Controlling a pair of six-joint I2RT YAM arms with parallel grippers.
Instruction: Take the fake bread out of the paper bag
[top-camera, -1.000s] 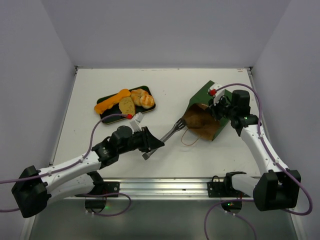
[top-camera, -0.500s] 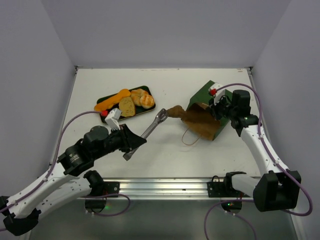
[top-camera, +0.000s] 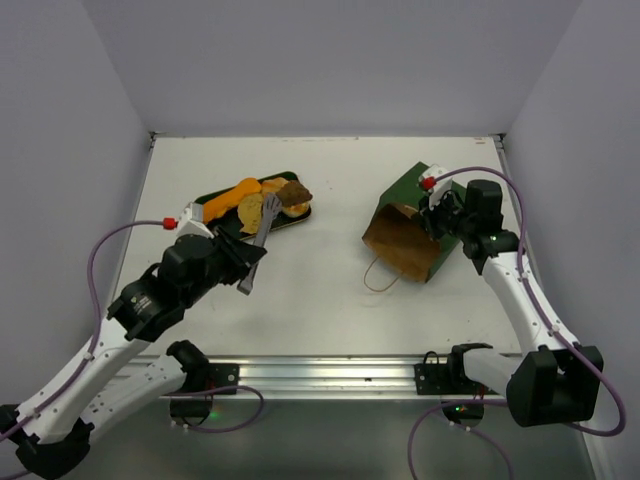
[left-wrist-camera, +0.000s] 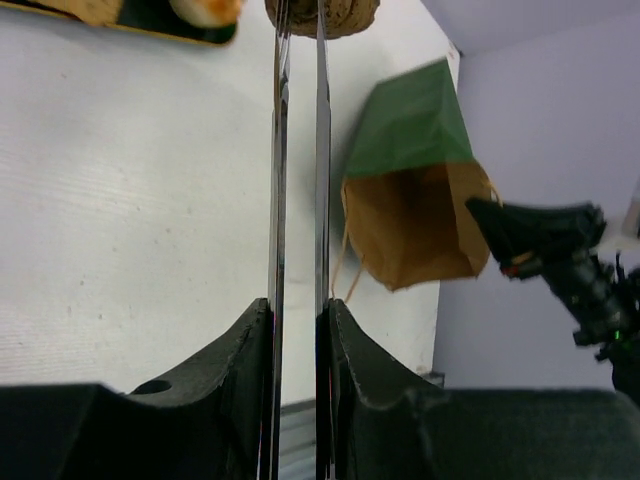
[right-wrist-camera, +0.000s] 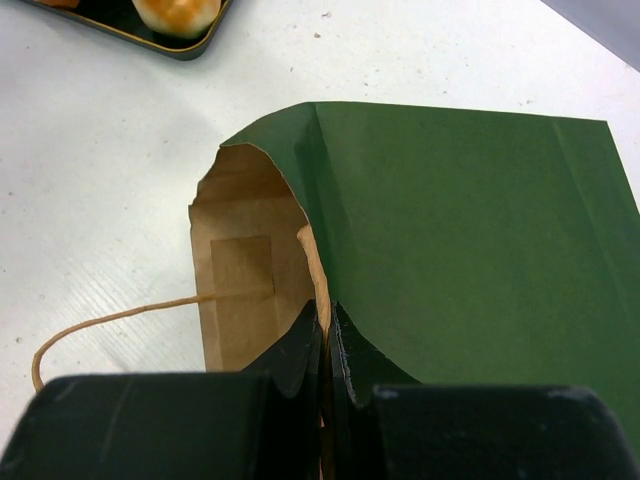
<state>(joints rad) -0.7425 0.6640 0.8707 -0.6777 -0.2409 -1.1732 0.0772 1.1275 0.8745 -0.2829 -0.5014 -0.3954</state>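
Dark green outside and brown kraft inside, the paper bag (top-camera: 405, 240) lies on its side on the white table (top-camera: 340, 165). Its mouth gapes toward the near left, and a twine handle (top-camera: 378, 278) is looped on the surface in front of it. The right gripper (right-wrist-camera: 328, 338) is clamped tight on the upper rim of the bag's mouth.

The right-hand wall stands near the bag and the back wall a little further off. To the bag's left runs a broad bare stretch of table.

Well left of the bag sits a tray (right-wrist-camera: 195, 44) with an orange loaf (top-camera: 228, 200), a tan slice (top-camera: 252, 212) and rolls (top-camera: 275, 187). The left gripper (top-camera: 274, 206) holds long thin metal tongs only narrowly parted. They pinch the dark brown chunk (left-wrist-camera: 350, 15) at their tips, at the tray's end nearest the bag and well clear of the bag's mouth. Whether the chunk touches the tray I can't tell.
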